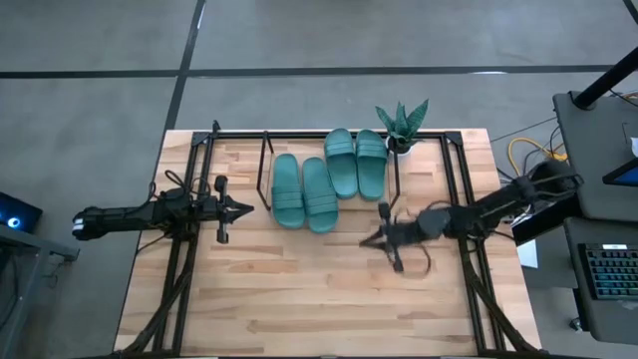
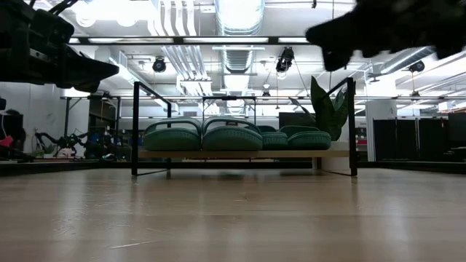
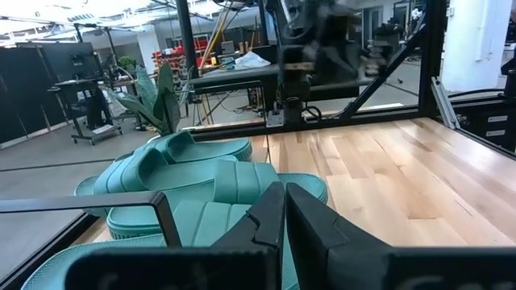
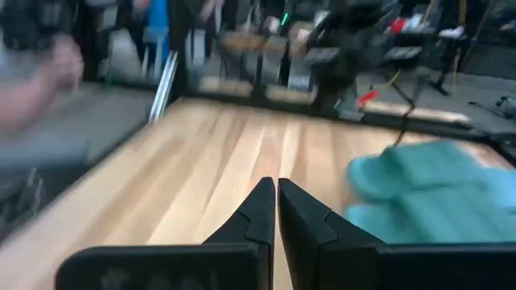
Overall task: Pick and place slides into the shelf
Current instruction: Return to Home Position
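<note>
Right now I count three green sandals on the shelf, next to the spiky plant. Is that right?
Not quite. There are four green sandals on the shelf, not three. The high view shows them as two pairs side by side. They are indeed next to the spiky plant.

A spiky green potted plant [image 1: 401, 127] stands near the far edge of a light wooden table [image 1: 299, 289]; a keyboard [image 1: 610, 274] lies on a desk alongside.
</note>
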Robot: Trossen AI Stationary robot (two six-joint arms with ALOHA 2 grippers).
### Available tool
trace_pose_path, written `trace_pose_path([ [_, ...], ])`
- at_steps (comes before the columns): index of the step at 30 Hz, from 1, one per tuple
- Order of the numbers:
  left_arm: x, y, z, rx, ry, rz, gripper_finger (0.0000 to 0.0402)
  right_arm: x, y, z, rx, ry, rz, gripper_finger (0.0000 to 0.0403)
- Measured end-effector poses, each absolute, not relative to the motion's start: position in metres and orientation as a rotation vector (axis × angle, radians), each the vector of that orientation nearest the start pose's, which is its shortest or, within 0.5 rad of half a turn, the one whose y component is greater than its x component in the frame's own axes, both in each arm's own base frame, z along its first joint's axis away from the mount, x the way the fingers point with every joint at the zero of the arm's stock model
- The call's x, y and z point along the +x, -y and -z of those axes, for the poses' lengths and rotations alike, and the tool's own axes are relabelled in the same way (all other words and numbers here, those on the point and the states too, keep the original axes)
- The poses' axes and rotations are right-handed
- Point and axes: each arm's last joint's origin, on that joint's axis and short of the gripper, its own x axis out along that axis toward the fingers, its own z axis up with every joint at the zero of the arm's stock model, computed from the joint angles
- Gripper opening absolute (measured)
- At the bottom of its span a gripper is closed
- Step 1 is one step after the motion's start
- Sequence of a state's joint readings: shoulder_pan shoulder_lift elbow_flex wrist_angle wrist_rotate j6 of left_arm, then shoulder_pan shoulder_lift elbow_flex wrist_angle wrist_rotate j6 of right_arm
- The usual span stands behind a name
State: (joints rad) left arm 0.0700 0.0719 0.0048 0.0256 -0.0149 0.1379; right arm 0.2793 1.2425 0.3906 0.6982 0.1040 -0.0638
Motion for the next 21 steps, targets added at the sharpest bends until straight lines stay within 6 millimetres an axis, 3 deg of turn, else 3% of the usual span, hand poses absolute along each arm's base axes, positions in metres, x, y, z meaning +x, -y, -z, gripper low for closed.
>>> trace_pose_path([
  [3,0.102,-0.008,-0.163,0.137,-0.033,-0.085,0.0000,0.234,-0.031,-0.197,-0.034,-0.080,-0.184,0.0009],
  [8,0.102,-0.008,-0.163,0.137,-0.033,-0.085,0.0000,0.235,0.026,-0.202,-0.061,-0.098,-0.042,0.0008],
  [11,0.102,-0.008,-0.163,0.137,-0.035,-0.084,0.0000,0.226,0.045,-0.215,-0.051,-0.037,-0.079,0.0008],
  [15,0.102,-0.008,-0.163,0.137,-0.037,-0.084,0.0000,0.205,0.039,-0.226,-0.083,0.009,-0.022,0.0008],
  [21,0.102,-0.008,-0.163,0.137,-0.042,-0.083,0.0000,0.167,0.000,-0.223,-0.140,0.021,-0.019,0.0008],
])
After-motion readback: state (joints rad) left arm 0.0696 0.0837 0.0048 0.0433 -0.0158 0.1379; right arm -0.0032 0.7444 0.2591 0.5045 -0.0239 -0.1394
